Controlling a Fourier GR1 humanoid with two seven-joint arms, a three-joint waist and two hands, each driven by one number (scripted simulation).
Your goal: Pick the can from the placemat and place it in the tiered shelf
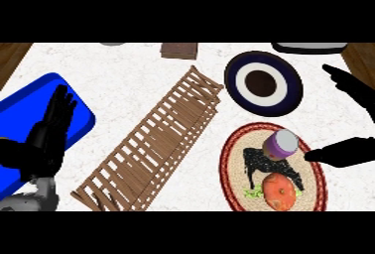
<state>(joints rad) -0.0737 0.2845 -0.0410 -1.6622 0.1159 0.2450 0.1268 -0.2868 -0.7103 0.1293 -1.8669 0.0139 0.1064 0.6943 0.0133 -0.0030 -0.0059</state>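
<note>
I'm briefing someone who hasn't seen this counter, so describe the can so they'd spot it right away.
Find the round woven placemat with the red rim at the counter's right, below the dark blue plate. The can stands at its upper edge, beside the right hand. It alone is purple with a pale lid; its neighbours are black and orange.

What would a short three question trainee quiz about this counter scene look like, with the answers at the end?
1. True or false: the can stands on the placemat.
2. Which hand is nearer the can: the left hand or the right hand?
3. What lies between the blue tray and the placemat?

Key:
1. True; it has not been lifted, and it stands at the placemat's upper part.
2. The right hand, open just beside the can but not closed on it.
3. The tiered shelf, a wooden slatted rack lying diagonally across the counter.
</note>
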